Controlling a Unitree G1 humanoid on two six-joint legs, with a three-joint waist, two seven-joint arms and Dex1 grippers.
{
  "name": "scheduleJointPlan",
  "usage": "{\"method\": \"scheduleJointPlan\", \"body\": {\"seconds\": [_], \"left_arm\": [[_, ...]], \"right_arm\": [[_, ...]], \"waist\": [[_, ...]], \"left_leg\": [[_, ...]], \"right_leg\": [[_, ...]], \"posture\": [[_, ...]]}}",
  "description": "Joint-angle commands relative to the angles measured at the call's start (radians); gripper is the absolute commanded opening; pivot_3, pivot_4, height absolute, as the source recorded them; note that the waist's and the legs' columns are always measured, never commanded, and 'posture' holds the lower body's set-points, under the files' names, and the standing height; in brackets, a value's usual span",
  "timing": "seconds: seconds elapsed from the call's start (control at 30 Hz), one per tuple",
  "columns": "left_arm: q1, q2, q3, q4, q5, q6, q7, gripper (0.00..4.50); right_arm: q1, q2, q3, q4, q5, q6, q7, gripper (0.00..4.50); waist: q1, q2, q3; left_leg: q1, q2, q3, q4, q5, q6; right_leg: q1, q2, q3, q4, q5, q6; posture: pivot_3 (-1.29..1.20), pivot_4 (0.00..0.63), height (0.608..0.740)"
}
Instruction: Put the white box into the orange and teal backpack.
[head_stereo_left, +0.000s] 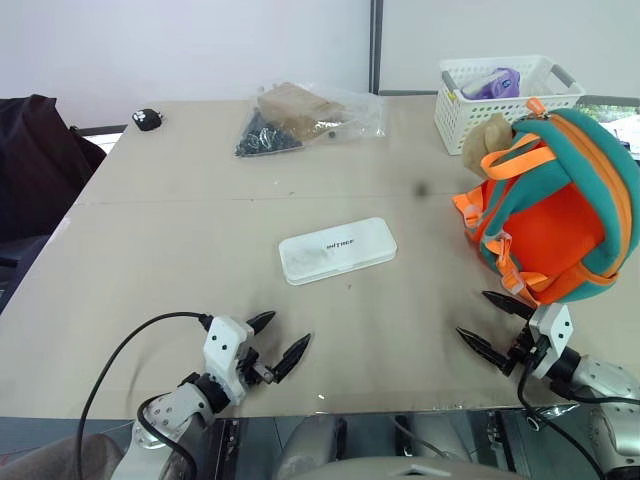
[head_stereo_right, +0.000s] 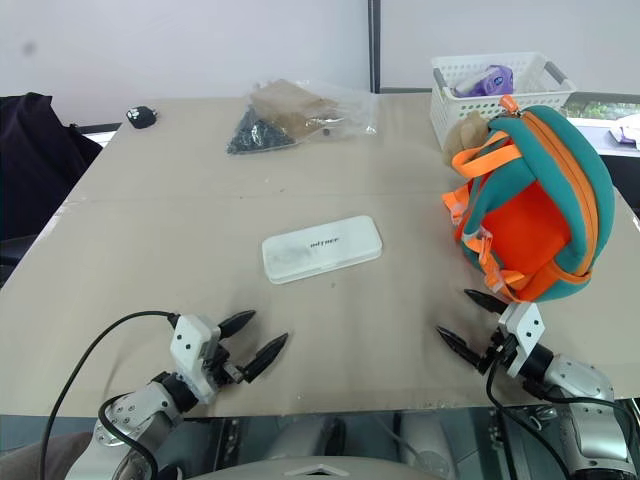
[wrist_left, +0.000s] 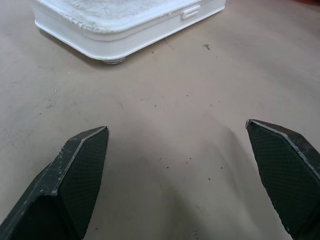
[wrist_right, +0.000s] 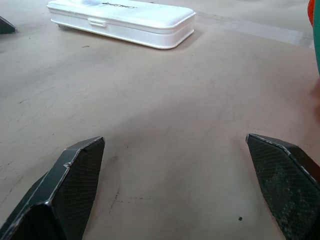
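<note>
The white box (head_stereo_left: 337, 250) lies flat near the middle of the frame on the tan surface (head_stereo_left: 180, 240), untouched, its long axis running left to right with the right end tipped slightly toward the top. My left gripper (head_stereo_left: 272, 344) sits at the lower left, jaws spread wide and holding nothing; the box is up and a little to the right of it, across bare surface. My right gripper (head_stereo_left: 497, 325) sits at the lower right, jaws equally wide and empty, with the box up and to the left. I judge the left the nearer of the two. The orange and teal backpack (head_stereo_left: 560, 215) stands at the right of the frame, just above my right gripper. Its opening I cannot make out, so the box faces a carry rightward.
</note>
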Motion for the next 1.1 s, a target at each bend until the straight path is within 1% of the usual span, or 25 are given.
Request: {"method": "scheduleJointPlan", "body": {"seconds": [0.03, 0.13, 0.63, 0.73, 0.83, 0.9, 0.93, 1.0, 1.03, 1.07, 1.1], "left_arm": [[0.011, 0.0, 0.026, 0.042, 0.001, 0.012, 0.014, 4.5], [0.007, -0.005, 0.034, 0.042, -0.027, 0.002, -0.006, 4.5], [-0.011, 0.02, 0.058, 0.052, -0.062, 0.004, -0.041, 4.5], [-0.026, 0.031, 0.092, 0.045, -0.113, 0.029, -0.058, 4.5], [-0.051, 0.085, 0.176, 0.036, -0.249, 0.149, -0.092, 4.5], [-0.079, 0.147, 0.259, 0.048, -0.431, 0.32, -0.116, 4.5], [-0.094, 0.196, 0.3, 0.065, -0.525, 0.406, -0.154, 4.5], [-0.165, 0.277, 0.362, 0.152, -0.657, 0.573, -0.178, 4.5], [-0.204, 0.311, 0.38, 0.205, -0.703, 0.64, -0.19, 4.5], [-0.249, 0.342, 0.381, 0.26, -0.704, 0.672, -0.206, 4.5], [-0.295, 0.367, 0.376, 0.314, -0.706, 0.705, -0.224, 4.5]], "right_arm": [[0.0, -0.002, -0.001, 0.006, -0.001, -0.003, -0.004, 4.48], [0.001, 0.0, 0.001, 0.005, -0.007, 0.0, -0.012, 4.48], [-0.009, 0.004, 0.005, 0.012, -0.012, -0.001, -0.013, 4.48], [-0.019, 0.005, 0.009, 0.003, -0.015, 0.007, -0.02, 4.48], [-0.048, 0.015, 0.031, -0.04, -0.012, 0.049, -0.045, 4.48], [-0.087, 0.038, 0.043, -0.075, -0.011, 0.114, -0.107, 4.48], [-0.121, 0.05, 0.055, -0.087, -0.025, 0.139, -0.139, 4.48], [-0.202, 0.079, 0.075, -0.071, -0.101, 0.125, -0.225, 4.48], [-0.238, 0.098, 0.08, -0.06, -0.124, 0.124, -0.263, 3.99], [-0.274, 0.113, 0.09, -0.049, -0.154, 0.133, -0.305, 3.9], [-0.308, 0.128, 0.102, -0.035, -0.177, 0.133, -0.333, 3.51]], "waist": [[0.0, 0.0, 0.0], [0.0, 0.0, 0.0], [0.0, -0.003, 0.002], [-0.001, -0.004, 0.004], [-0.004, -0.006, 0.006], [-0.004, -0.006, 0.007], [-0.003, -0.006, 0.009], [-0.003, -0.007, 0.013], [-0.003, -0.007, 0.013], [-0.003, -0.006, 0.013], [-0.002, -0.006, 0.014]], "left_leg": [[0.0, 0.0, 0.0, 0.0, 0.0, 0.0], [0.0, 0.0, 0.0, 0.0, 0.0, 0.0], [0.0, 0.0, 0.0, 0.0, 0.0, 0.0], [0.0, 0.0, 0.0, 0.0, 0.0, 0.0], [0.0, 0.001, 0.0, 0.0, 0.0, 0.0], [-0.001, 0.001, -0.001, 0.0, 0.0, 0.0], [-0.001, 0.001, 0.0, 0.0, 0.0, -0.001], [-0.002, 0.001, -0.001, 0.0, 0.002, -0.004], [-0.003, 0.0, -0.001, 0.001, 0.003, -0.005], [-0.004, 0.0, -0.001, 0.001, 0.003, -0.005], [-0.003, -0.001, -0.001, 0.001, 0.003, -0.005]], "right_leg": [[0.0, 0.0, 0.0, 0.0, 0.0, 0.0], [0.0, 0.0, 0.0, 0.0, 0.0, 0.0], [0.0, 0.0, 0.0, 0.0, 0.0, 0.0], [0.0, 0.0, 0.0, 0.0, 0.0, 0.0], [0.0, 0.001, 0.0, 0.0, 0.0, 0.0], [-0.001, 0.002, -0.001, 0.0, 0.0, 0.0], [-0.001, 0.002, -0.001, 0.0, 0.0, 0.0], [-0.003, 0.001, -0.001, 0.001, 0.0, 0.0], [-0.004, 0.001, -0.003, 0.001, 0.0, 0.0], [-0.005, 0.002, -0.004, 0.001, 0.0, 0.0], [-0.005, 0.001, -0.005, 0.001, 0.0, 0.0]], "posture": [[0.0, 0.15, 0.74], [0.0, 0.15, 0.74], [0.0, 0.15, 0.74], [0.0, 0.15, 0.74], [0.0, 0.15, 0.74], [0.0, 0.15, 0.74], [0.0, 0.15, 0.74], [0.0, 0.15, 0.74], [0.0, 0.15, 0.74], [0.0, 0.15, 0.74], [0.0, 0.15, 0.74]]}}
